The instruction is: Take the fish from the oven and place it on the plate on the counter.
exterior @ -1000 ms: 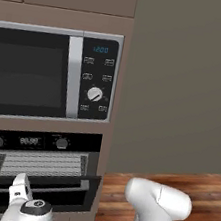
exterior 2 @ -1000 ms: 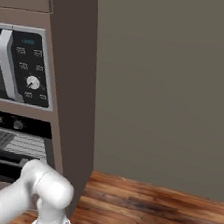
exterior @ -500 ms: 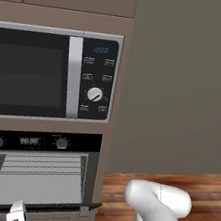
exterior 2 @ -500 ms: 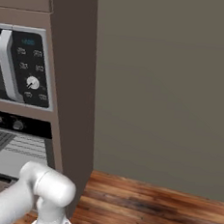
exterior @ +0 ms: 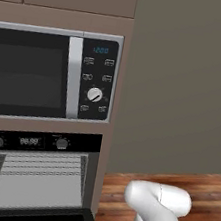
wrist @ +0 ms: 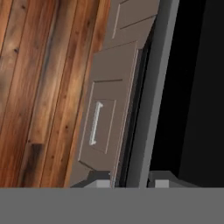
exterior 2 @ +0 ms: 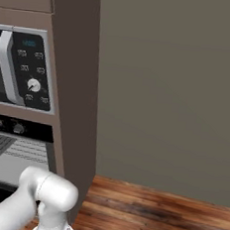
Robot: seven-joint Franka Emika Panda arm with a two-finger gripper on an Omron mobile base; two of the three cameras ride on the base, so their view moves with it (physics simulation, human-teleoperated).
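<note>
I read 12:00 in blue on the microwave display, and something like 00:00 on the oven panel, too blurred to be sure. The oven door hangs open and its grey rack interior shows; I can't spot the fish inside. On my hand view, the gripper tips straddle the grey edge of the open oven door, jaws narrow, though I can't tell whether they clamp it. A brown drawer front sits beside the edge.
</note>
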